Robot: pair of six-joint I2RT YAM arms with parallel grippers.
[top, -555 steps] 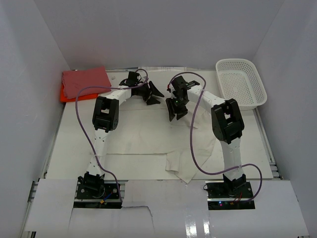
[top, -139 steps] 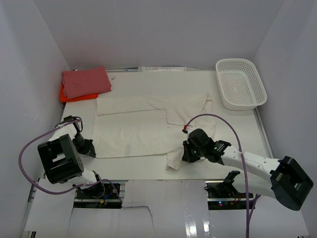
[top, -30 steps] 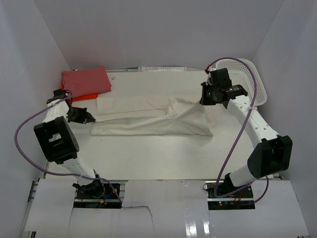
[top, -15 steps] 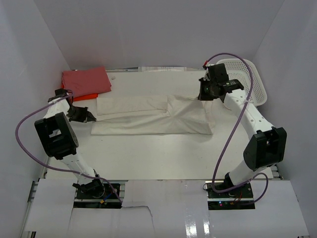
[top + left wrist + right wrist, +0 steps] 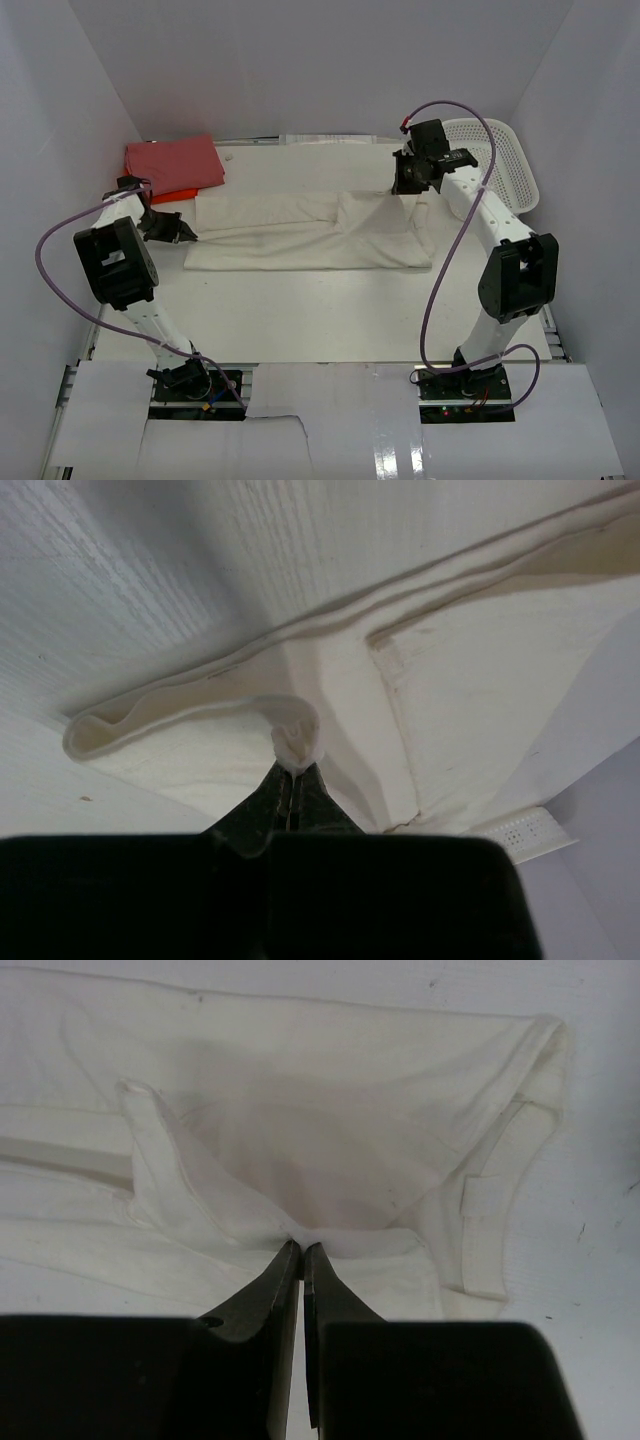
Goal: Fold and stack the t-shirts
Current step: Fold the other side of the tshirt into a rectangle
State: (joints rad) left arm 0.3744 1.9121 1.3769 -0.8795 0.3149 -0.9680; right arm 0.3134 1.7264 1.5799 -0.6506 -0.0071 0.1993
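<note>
Shirts first, at the far left corner of the surface [image 5: 320, 320]: we see the dusty pink-red t-shirt [image 5: 174, 163] folded into a rectangle and lying on top of the bright orange t-shirt [image 5: 150, 197], of which only a strip along the near left edge shows; just in front of that stack, nearer to us, we find the left gripper [image 5: 188, 238], its jaws closed tight on a small pinch of the cream t-shirt [image 5: 300, 245] at the shirt's left end; in the left wrist view the cloth bunches into a little knob at the tips, and a rolled fold of fabric curves away to the left of it; the cream t-shirt lies across the middle of the surface as a long band running left to right, its near edge fairly straight, its far part doubled over in uneven layers; toward its right end the cloth rises off the surface like a tent, up to the right gripper [image 5: 402, 188], whose jaws are closed on a thin pinch of it; in the right wrist view we see only a sliver between the two fingers, with the fabric spreading out beyond the pinch and a banded hem at the right; farther right, at the far right corner, the white mesh basket [image 5: 505, 200] stands apart from the cream t-shirt, partly hidden by the right arm.
</note>
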